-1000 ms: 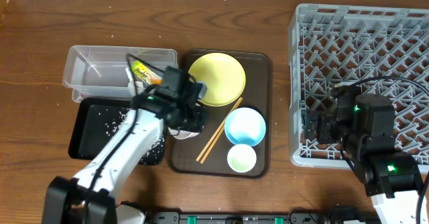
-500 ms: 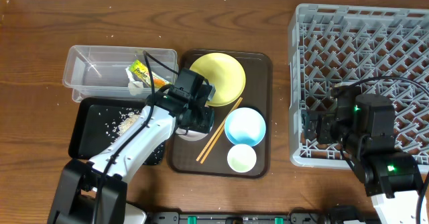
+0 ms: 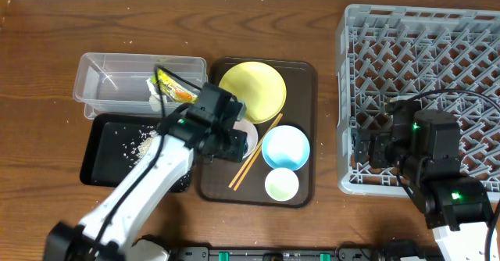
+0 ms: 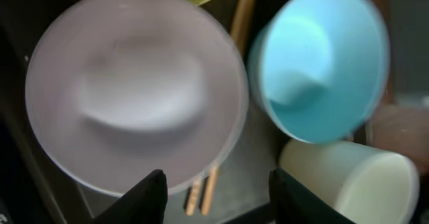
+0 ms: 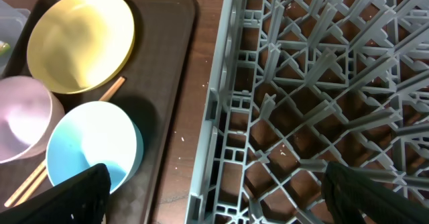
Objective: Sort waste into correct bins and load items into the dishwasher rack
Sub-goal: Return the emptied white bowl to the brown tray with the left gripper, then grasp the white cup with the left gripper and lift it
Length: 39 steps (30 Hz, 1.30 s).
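Note:
My left gripper (image 3: 231, 140) (image 4: 218, 200) hangs open just above the brown tray, its fingertips (image 4: 151, 196) at the near rim of the white bowl (image 3: 247, 136) (image 4: 134, 90), holding nothing. Beside that bowl are the yellow plate (image 3: 251, 91), light blue bowl (image 3: 285, 148) (image 4: 322, 56), pale green cup (image 3: 281, 184) (image 4: 355, 177) and chopsticks (image 3: 254, 153) (image 4: 201, 190). The clear tub (image 3: 101, 77) holds the snack wrapper (image 3: 173, 85). Rice crumbs (image 3: 143, 142) lie in the black tray (image 3: 101, 155). My right gripper (image 3: 366, 150) (image 5: 228, 197) is open over the left edge of the dishwasher rack (image 3: 422, 66) (image 5: 301, 83).
The dishes sit on a dark brown serving tray (image 3: 305, 81) (image 5: 167, 83) between the two bins and the rack. A few crumbs are scattered on the wooden table (image 3: 47, 58) between the brown tray and the rack. A strip of wood separates the brown tray from the rack.
My left gripper has opened and let go of the white bowl, which now sits on the brown tray. More crumbs lie in the black tray. The right arm has not moved.

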Each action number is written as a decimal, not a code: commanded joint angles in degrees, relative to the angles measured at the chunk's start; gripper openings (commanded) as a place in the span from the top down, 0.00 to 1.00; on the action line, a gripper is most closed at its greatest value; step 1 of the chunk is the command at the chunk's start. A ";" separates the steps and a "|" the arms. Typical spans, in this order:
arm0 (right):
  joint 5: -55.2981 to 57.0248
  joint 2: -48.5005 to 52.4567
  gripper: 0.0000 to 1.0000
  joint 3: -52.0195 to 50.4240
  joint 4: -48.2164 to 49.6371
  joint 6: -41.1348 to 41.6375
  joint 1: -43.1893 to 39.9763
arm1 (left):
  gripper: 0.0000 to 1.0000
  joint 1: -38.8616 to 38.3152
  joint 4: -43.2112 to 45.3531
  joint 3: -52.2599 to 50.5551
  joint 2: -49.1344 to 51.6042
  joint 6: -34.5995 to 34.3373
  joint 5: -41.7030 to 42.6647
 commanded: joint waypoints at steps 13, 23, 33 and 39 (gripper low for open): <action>0.00 -0.07 0.01 1.03 -0.46 -0.61 -0.26 | 0.47 -17.09 -0.92 0.83 3.19 -0.61 -0.83; 0.00 -0.07 0.01 1.03 -1.31 -0.61 -0.26 | 0.81 -18.84 -0.22 0.85 10.93 -1.03 -0.81; 4.24 -0.07 0.01 1.03 -0.83 -0.59 -0.26 | 0.94 -15.23 -6.27 3.28 3.21 -1.01 -0.70; 4.04 1.29 0.01 1.03 1.03 0.79 -0.26 | 0.93 -3.72 -2.91 4.00 -5.29 -2.12 7.21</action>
